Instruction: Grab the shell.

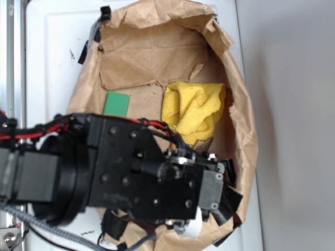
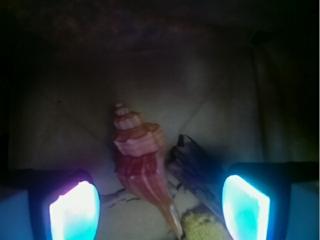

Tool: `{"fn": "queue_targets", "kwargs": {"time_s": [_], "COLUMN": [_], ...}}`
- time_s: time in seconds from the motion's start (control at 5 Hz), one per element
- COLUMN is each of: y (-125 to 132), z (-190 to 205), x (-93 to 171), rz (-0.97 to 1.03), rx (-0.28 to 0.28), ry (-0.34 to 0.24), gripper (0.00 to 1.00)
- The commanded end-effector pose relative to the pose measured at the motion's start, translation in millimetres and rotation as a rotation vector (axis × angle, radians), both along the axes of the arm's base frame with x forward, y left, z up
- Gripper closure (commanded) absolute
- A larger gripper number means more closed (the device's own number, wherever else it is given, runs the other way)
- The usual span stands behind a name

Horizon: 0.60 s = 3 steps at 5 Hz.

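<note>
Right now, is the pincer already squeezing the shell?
No, in the wrist view the shell lies on the paper between the pincer's two glowing fingertips, with clear gaps on both sides.

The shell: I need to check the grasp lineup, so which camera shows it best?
The wrist view. There the shell lies in plain sight between the open gripper fingers, its whorls and tapering point clear, a dark wood piece at its side. In the exterior view the arm hides it completely; the paper bag, yellow cloth and a green card show.
</note>
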State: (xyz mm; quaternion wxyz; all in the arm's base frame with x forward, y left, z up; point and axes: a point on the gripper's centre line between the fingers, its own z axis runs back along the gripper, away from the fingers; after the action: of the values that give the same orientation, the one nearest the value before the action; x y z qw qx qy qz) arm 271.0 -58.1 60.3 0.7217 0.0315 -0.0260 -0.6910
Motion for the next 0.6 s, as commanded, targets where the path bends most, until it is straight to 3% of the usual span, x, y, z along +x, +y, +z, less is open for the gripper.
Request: {"fn": "queue_targets", "kwargs": {"time_s": [0.0,0.2,0.4], "y": [1,9,15], "z": [-23,-39,-38], "x": [-4,2,6], "rz": [-0.071,-0.019,0.024], "rx": [0.003,0.013,0.007], "ry": [0.13,0.16,0.145], "gripper": [0.0,0.01,1.0]}}
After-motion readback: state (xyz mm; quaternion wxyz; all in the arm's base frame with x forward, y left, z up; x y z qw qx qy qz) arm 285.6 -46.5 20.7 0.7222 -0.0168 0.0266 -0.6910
